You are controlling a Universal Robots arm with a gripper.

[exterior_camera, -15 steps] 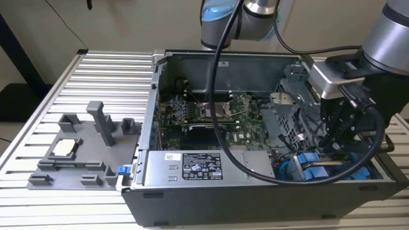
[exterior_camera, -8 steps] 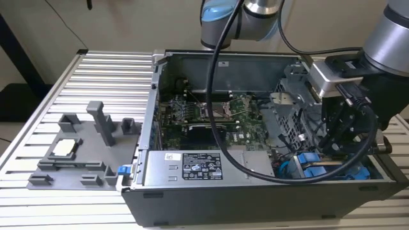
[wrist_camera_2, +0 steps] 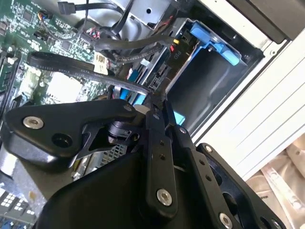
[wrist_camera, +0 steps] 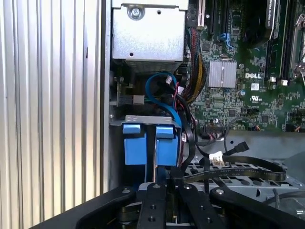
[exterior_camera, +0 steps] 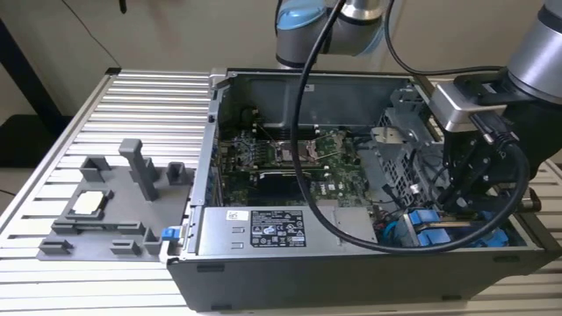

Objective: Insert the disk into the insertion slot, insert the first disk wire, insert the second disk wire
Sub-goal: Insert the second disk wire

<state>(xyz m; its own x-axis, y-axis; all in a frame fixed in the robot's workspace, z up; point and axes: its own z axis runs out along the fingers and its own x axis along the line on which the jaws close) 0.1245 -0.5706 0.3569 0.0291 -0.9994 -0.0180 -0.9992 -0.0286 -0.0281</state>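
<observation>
The disk stands in the lower corner of the open computer case, showing two bright blue carrier tabs with a thin silver edge between them. In the exterior view it is the blue frame at the case's front right. My gripper hangs straight over it, fingers drawn together on the end of a black flat wire; the tips have blue plastic on both sides. The insertion slot is the dark bay of the grey drive cage beside them. The black flat wire loops over to my fingertips; a free plug lies apart, toward the motherboard.
Another blue-fronted carrier sits at the cage's outer edge. The power supply box, a blue cable and a wire bundle crowd the corner. The motherboard fills the case floor. A grey fixture stands on the slatted table.
</observation>
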